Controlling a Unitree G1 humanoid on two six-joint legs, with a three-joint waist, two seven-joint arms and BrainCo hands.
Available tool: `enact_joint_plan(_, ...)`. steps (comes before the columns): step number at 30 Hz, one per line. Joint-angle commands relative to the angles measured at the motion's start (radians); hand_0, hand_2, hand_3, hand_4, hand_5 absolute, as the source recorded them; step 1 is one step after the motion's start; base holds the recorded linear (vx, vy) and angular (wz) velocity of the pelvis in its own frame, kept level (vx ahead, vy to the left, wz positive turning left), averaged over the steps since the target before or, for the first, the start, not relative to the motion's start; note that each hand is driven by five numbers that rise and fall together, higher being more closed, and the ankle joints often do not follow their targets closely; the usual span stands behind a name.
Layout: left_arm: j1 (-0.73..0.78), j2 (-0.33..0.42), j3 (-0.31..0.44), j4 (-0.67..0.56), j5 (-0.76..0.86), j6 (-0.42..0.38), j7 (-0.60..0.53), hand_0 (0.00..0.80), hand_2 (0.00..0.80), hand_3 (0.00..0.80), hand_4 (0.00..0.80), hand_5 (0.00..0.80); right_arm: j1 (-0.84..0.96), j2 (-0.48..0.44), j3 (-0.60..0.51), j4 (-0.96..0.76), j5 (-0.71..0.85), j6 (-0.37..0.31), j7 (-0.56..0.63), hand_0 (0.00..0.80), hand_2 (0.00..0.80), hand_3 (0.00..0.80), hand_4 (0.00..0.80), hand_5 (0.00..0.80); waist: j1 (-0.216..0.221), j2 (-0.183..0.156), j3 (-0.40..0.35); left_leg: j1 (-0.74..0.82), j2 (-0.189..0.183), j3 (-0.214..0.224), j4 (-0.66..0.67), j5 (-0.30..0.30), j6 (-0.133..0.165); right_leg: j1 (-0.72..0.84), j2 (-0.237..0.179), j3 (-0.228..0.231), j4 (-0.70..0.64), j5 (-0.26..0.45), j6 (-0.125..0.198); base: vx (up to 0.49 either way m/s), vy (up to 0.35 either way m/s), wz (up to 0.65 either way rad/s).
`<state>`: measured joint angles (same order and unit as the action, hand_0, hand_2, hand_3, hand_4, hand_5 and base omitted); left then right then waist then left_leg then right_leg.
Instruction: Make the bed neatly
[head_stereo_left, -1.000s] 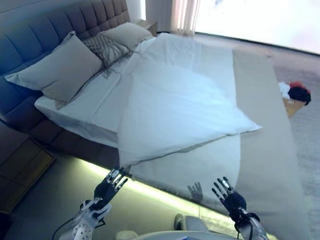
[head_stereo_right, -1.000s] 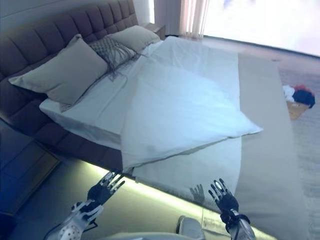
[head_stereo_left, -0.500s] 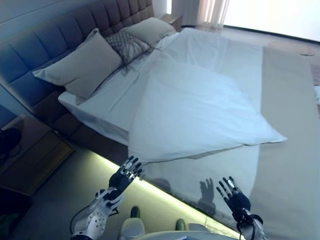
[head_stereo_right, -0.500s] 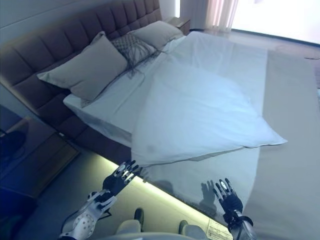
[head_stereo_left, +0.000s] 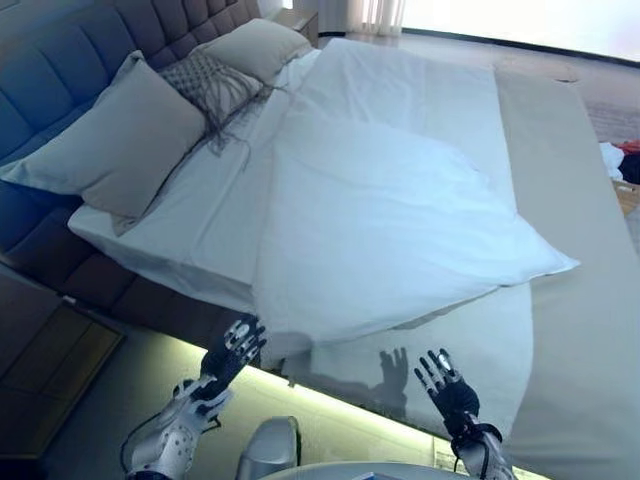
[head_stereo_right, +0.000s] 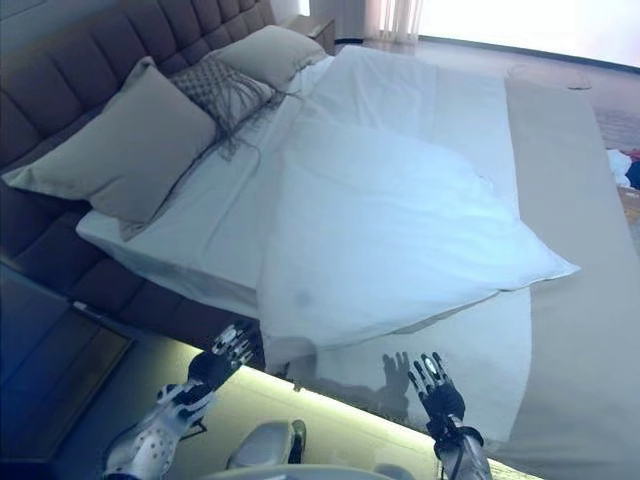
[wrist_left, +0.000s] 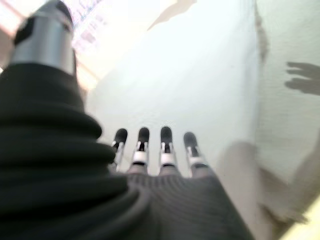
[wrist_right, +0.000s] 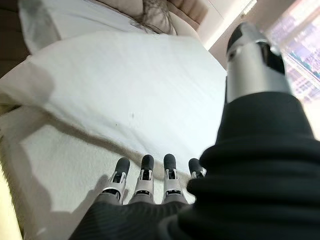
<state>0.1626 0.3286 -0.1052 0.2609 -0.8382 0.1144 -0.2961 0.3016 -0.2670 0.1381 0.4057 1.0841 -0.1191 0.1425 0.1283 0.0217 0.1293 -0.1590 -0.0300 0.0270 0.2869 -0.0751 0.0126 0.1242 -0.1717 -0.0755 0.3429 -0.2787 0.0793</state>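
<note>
A white duvet (head_stereo_left: 390, 220) lies folded back and skewed across the bed, over a white sheet (head_stereo_left: 200, 215). Its near corner (head_stereo_left: 275, 335) hangs at the bed's near edge. A beige bedspread (head_stereo_left: 570, 250) runs along the bed's right side. Two beige pillows (head_stereo_left: 120, 140) and a patterned cushion (head_stereo_left: 210, 85) lean at the tufted headboard (head_stereo_left: 60, 70). My left hand (head_stereo_left: 232, 348) is open, just below the duvet's near corner and touching nothing. My right hand (head_stereo_left: 440, 378) is open, low in front of the bed's near side. The wrist views show both hands' fingers (wrist_left: 152, 145) (wrist_right: 150, 172) straight, with the duvet past them.
A dark nightstand (head_stereo_left: 45, 350) stands at the left beside the bed. A lit strip runs under the bed's near edge (head_stereo_left: 330, 395). A basket with clothes (head_stereo_left: 622, 165) sits on the floor at the far right.
The camera has shifted, so the bed sits differently in view. Both hands stay open and low before the bed's near edge; the left hand is nearer the duvet's corner.
</note>
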Motion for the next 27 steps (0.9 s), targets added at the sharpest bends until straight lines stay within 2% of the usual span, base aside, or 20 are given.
enact_joint_plan(1, 0.035, 0.049, -0.006, -0.054, 0.013, -0.058, 0.018, 0.0, 0.0, 0.0, 0.0, 0.0, 0.008, 0.011, 0.01, -0.063, 0.002, -0.064, 0.024, 0.0, 0.0, 0.0, 0.0, 0.0, 0.018, -0.036, -0.096, -0.077, -0.018, -0.028, -0.175, 0.202, 0.008, 0.051, -0.075, -0.033, 0.072, 0.328, 0.082, 0.312, 0.134, -0.22)
enact_joint_plan(5, 0.017, 0.054, -0.008, -0.037, 0.016, -0.066, 0.032, 0.0, 0.0, 0.0, 0.0, 0.0, -0.028, 0.023, 0.012, -0.037, -0.007, -0.081, 0.019, 0.0, 0.0, 0.0, 0.0, 0.0, 0.032, -0.038, -0.122, -0.063, -0.054, -0.033, -0.182, 0.177, 0.044, 0.052, -0.076, -0.034, 0.128, 0.375, 0.078, 0.242, 0.118, 0.04)
enact_joint_plan(8, 0.025, 0.052, -0.008, -0.031, 0.016, -0.066, 0.044, 0.0, 0.0, 0.0, 0.0, 0.0, -0.04, 0.032, 0.012, -0.06, 0.002, -0.092, -0.012, 0.0, 0.0, 0.0, 0.0, 0.0, 0.033, -0.02, -0.126, -0.026, -0.079, -0.064, -0.182, 0.149, 0.076, -0.028, -0.059, -0.026, 0.312, 0.432, 0.08, 0.175, 0.154, 0.04)
enact_joint_plan(9, 0.033, 0.05, 0.0, -0.029, 0.015, -0.067, 0.041, 0.0, 0.0, 0.0, 0.0, 0.0, -0.039, 0.034, 0.015, -0.069, 0.004, -0.091, -0.019, 0.0, 0.0, 0.0, 0.0, 0.0, 0.028, -0.01, -0.122, -0.006, -0.076, -0.065, -0.178, 0.137, 0.081, -0.081, -0.057, -0.031, 0.371, 0.434, 0.07, 0.158, 0.131, 0.16)
enact_joint_plan(10, 0.04, 0.049, 0.008, -0.031, 0.012, -0.066, 0.042, 0.0, 0.0, 0.0, 0.0, 0.0, -0.037, 0.036, 0.016, -0.075, 0.004, -0.088, -0.026, 0.0, 0.0, 0.0, 0.0, 0.0, 0.025, -0.007, -0.117, 0.008, -0.075, -0.061, -0.175, 0.13, 0.082, -0.111, -0.062, -0.045, 0.364, 0.42, 0.058, 0.14, 0.066, 0.27)
enact_joint_plan(13, 0.046, 0.055, 0.028, -0.04, -0.004, -0.064, 0.037, 0.0, 0.0, 0.0, 0.0, 0.0, -0.034, 0.034, 0.017, -0.063, 0.007, -0.089, -0.017, 0.0, 0.0, 0.0, 0.0, 0.0, 0.008, -0.013, -0.098, 0.052, -0.073, -0.06, -0.188, 0.121, 0.068, -0.155, -0.062, -0.083, 0.204, 0.367, 0.033, 0.121, -0.084, 0.05)
enact_joint_plan(16, 0.035, 0.055, 0.039, -0.034, -0.004, -0.081, 0.047, 0.0, 0.0, 0.0, 0.0, 0.0, -0.062, 0.026, 0.004, -0.026, 0.024, -0.08, 0.008, 0.0, 0.0, 0.0, 0.0, 0.0, -0.018, -0.024, -0.08, 0.105, -0.06, -0.075, -0.206, 0.096, 0.047, -0.194, -0.043, -0.082, 0.007, 0.344, 0.027, 0.081, -0.206, -0.05)
enact_joint_plan(18, 0.027, 0.053, 0.047, -0.023, -0.002, -0.095, 0.053, 0.0, 0.0, 0.0, 0.0, 0.0, -0.093, 0.023, 0.003, -0.012, 0.026, -0.066, 0.001, 0.0, 0.0, 0.0, 0.0, 0.0, -0.022, -0.031, -0.072, 0.123, -0.045, -0.073, -0.21, 0.084, 0.032, -0.183, -0.036, -0.078, -0.073, 0.335, 0.032, 0.038, -0.236, 0.11)
enact_joint_plan(20, 0.02, 0.05, 0.057, -0.012, 0.006, -0.107, 0.059, 0.0, 0.0, 0.0, 0.0, 0.0, -0.117, 0.027, 0.005, 0.001, 0.029, -0.049, -0.013, 0.0, 0.0, 0.0, 0.0, 0.0, -0.02, -0.038, -0.07, 0.128, -0.029, -0.057, -0.204, 0.078, 0.019, -0.171, -0.035, -0.08, -0.104, 0.342, 0.045, 0.003, -0.22, -0.1)
enact_joint_plan(24, 0.013, 0.044, 0.091, -0.022, 0.0, -0.09, 0.057, 0.0, 0.0, 0.0, 0.0, 0.0, -0.113, 0.031, -0.001, 0.018, 0.0, -0.033, -0.026, 0.0, 0.0, 0.0, 0.0, 0.0, -0.012, -0.044, -0.074, 0.12, 0.022, -0.025, -0.188, 0.086, -0.016, -0.116, -0.009, -0.104, -0.182, 0.297, 0.06, 0.007, -0.179, -0.22)
enact_joint_plan(27, 0.002, 0.039, 0.101, -0.008, -0.004, -0.084, 0.056, 0.0, 0.0, 0.0, 0.0, 0.0, -0.121, 0.012, -0.01, 0.019, 0.018, -0.046, -0.069, 0.0, 0.0, 0.0, 0.0, 0.0, -0.01, -0.045, -0.067, 0.083, 0.05, -0.015, -0.131, 0.1, -0.039, -0.094, 0.005, -0.126, -0.196, 0.268, 0.045, -0.031, -0.121, 0.08)
